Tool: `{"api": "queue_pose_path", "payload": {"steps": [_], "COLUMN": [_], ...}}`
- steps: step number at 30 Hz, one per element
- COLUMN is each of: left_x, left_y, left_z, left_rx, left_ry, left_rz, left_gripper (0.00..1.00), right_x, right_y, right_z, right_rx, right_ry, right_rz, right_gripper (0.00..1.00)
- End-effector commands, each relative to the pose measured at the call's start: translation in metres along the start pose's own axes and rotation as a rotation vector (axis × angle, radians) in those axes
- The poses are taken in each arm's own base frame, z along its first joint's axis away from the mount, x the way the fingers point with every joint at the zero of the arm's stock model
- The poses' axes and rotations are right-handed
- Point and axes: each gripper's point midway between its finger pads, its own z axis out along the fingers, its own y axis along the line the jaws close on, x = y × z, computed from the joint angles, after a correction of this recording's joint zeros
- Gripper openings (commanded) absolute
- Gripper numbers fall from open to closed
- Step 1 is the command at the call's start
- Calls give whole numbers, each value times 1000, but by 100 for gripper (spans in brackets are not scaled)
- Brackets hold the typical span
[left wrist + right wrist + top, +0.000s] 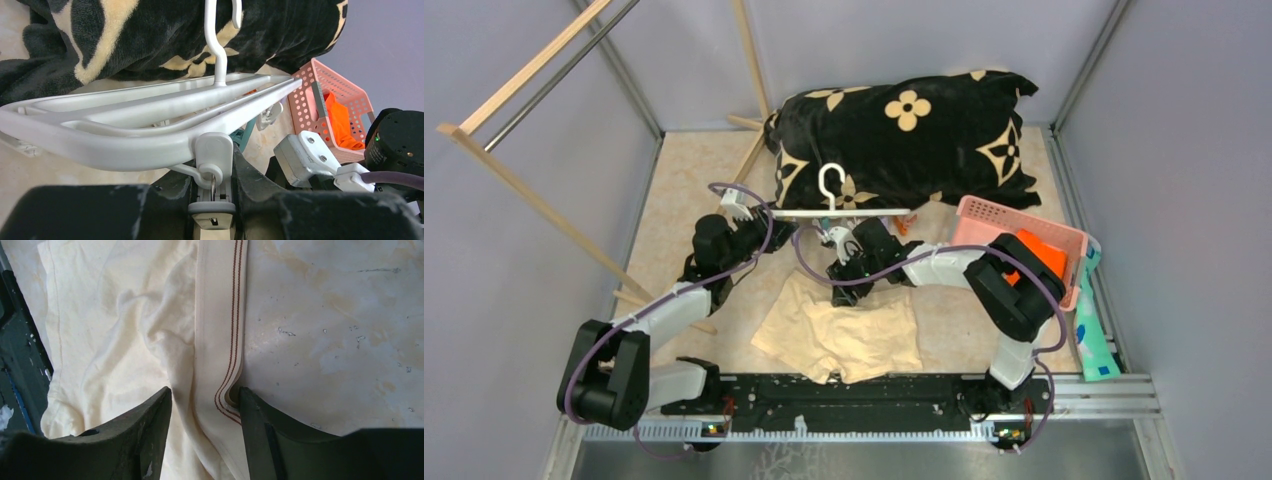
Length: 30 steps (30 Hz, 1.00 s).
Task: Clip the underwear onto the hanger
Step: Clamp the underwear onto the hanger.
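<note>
We see one underwear (844, 335), soft cream knit with a brown-striped waistband, lying rumpled at lower centre of the top view on the mottled beige counter (340, 330). Our right fingers (247, 405) stand spread, straddling that waistband. Our left fingers (245, 172) are clenched on the one smooth white plastic hanger (125, 135), mid-frame. Plain grey walls surround us.

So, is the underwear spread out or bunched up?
Spread out: the underwear lies lightly wrinkled on the table, waistband between the right fingers.
</note>
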Motion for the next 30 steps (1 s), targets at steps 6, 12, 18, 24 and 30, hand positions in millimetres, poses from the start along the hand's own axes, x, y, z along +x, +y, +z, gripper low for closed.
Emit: {"api": "queue_pose_path", "payload": {"steps": [6, 12, 18, 24, 30], "left_x": [-13, -12, -16, -17, -18], "left_y": [-4, -2, -1, 1, 2], "left_z": [3, 3, 2, 2, 1], "left_rx": [11, 2, -12, -27, -33], "left_ry": [-29, -27, -38, -39, -40], "left_rz": [32, 30, 30, 29, 26], "left_gripper": [0, 0, 0, 0, 0], "right_x": [21, 6, -47, -60, -17], "right_y": [-4, -2, -17, -8, 23], "right_z": [1, -5, -54, -88, -79], "right_rx": [7, 21, 301, 659, 811], "right_ry": [98, 14, -119, -80, 80], "right_rz": [13, -13, -219, -564, -842], "right_gripper": [37, 4, 0, 0, 0]}}
